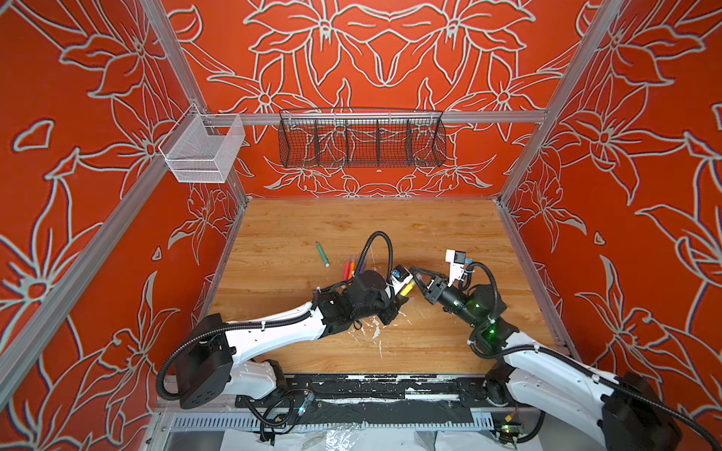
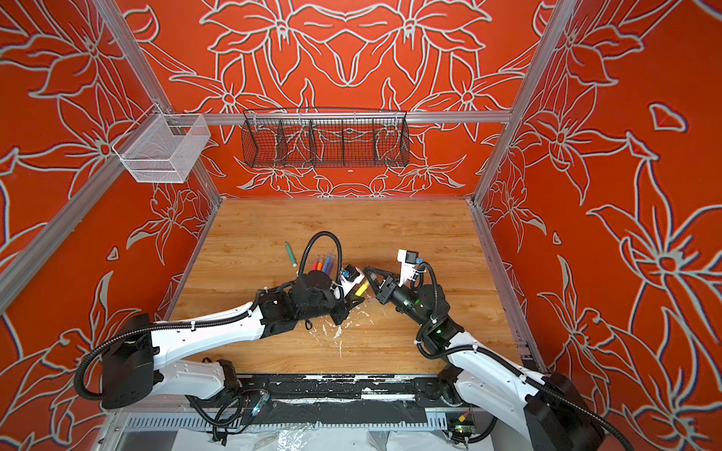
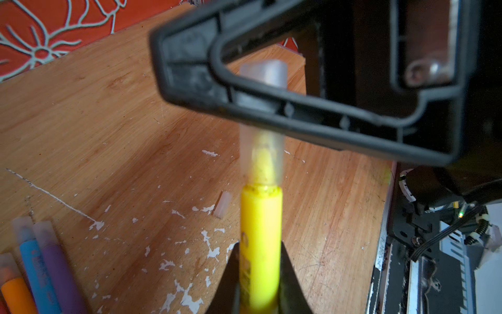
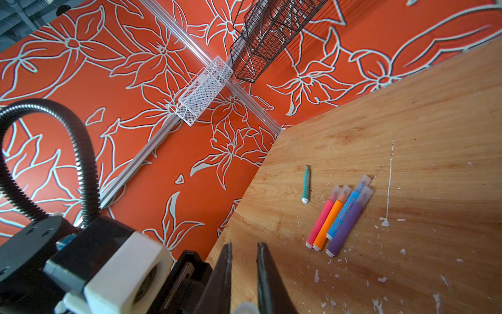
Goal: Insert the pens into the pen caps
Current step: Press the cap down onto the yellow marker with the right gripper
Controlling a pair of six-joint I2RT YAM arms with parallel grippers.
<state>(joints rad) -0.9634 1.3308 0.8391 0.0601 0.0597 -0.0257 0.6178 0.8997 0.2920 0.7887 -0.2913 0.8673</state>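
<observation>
Orange-red walls (image 1: 390,47) with pale flower outlines close round a wooden bench (image 1: 390,226). A white mesh basket (image 1: 203,152) hangs at 10 o'clock and a black wire basket (image 1: 361,142) at 12.

At 10 o'clock of the bench's middle the green pen (image 1: 322,254) lies alone, its dark tip bare. Near it, at its 4 o'clock, the pink-red pen (image 4: 322,221), orange pen (image 4: 330,221), blue pen (image 4: 345,212) and purple pen (image 4: 347,225) lie side by side, touching, all capped.

The left tool (image 3: 259,271) is clenched on the yellow pen (image 1: 406,289), held above the bench just right of its middle and pointing toward 2 o'clock. A clear cap (image 3: 264,73) covers the pen's tip down to the barrel. The right tool (image 4: 245,246), reaching in from 4 o'clock, is clamped across that cap.

A loose cap (image 3: 222,204) lies on the bench near the held pen, among white paint flecks (image 3: 212,251).
</observation>
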